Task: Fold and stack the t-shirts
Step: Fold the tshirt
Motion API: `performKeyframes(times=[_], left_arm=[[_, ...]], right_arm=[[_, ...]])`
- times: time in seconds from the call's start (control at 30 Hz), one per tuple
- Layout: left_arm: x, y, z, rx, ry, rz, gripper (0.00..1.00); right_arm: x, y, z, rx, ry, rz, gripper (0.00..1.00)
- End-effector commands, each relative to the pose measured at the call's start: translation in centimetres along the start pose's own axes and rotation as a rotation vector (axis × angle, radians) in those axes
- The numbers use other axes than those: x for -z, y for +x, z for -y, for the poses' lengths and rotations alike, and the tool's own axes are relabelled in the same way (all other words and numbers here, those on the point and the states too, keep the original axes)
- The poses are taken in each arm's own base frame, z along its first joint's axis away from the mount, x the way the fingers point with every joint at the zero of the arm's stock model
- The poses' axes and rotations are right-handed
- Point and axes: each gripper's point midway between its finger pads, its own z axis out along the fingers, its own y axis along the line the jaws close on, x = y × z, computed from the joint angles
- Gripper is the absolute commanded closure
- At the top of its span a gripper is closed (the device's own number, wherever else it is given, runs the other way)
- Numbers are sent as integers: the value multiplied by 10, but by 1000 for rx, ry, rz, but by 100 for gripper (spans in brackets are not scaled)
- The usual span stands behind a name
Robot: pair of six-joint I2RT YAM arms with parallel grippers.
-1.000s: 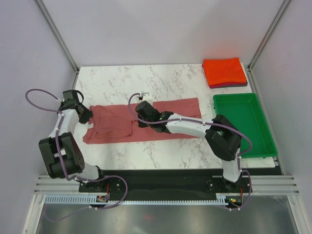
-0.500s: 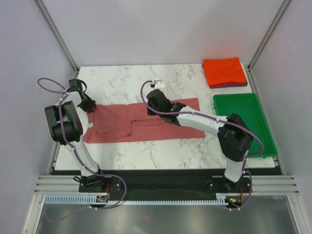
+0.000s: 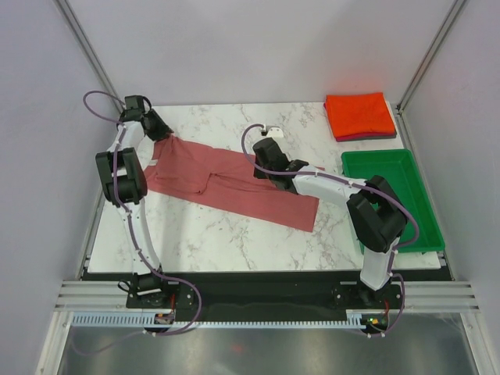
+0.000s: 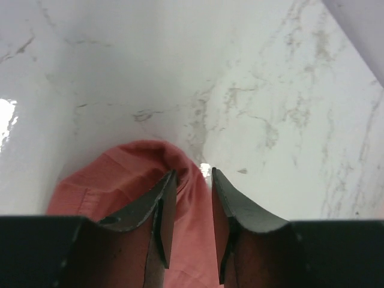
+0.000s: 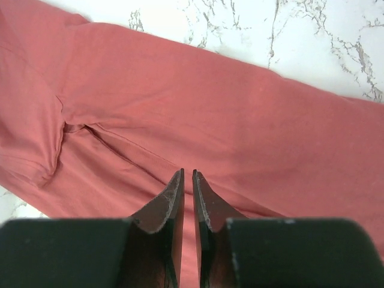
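Observation:
The dusty rose-red t-shirt (image 3: 226, 181) lies stretched on a slant across the marble table (image 3: 211, 238), from the far left down to the middle right. My left gripper (image 3: 162, 133) is at the far left edge, shut on a bunched corner of that shirt (image 4: 120, 180), with cloth filling the gap between its jaws (image 4: 193, 172). My right gripper (image 3: 262, 158) is over the middle of the shirt. Its jaws (image 5: 187, 172) are nearly together above the cloth (image 5: 240, 114), and a crease runs beneath the fingertips. A folded orange-red t-shirt (image 3: 359, 113) lies on a folded maroon one (image 3: 367, 137) at the far right corner.
A green plastic tray (image 3: 387, 195) stands at the right edge, just in front of the folded stack, and the right arm's elbow is beside it. Frame posts rise at the two far corners. Grey walls close in the left and right sides.
Both grippers moved away from me, the left one with the rose-red shirt. Its left end went up to the far left corner, and the shirt swung from level to a slant.

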Motion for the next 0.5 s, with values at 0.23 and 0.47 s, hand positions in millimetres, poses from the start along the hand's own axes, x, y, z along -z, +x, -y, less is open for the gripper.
performKeyframes(times=[0.23, 0.47], left_arm=[[119, -15, -3, -122, -74, 152, 64], [157, 31, -56, -48, -214, 160, 69]], right_arm=[[14, -4, -12, -20, -69, 9, 81], [34, -1, -18, -43, -144, -2, 81]])
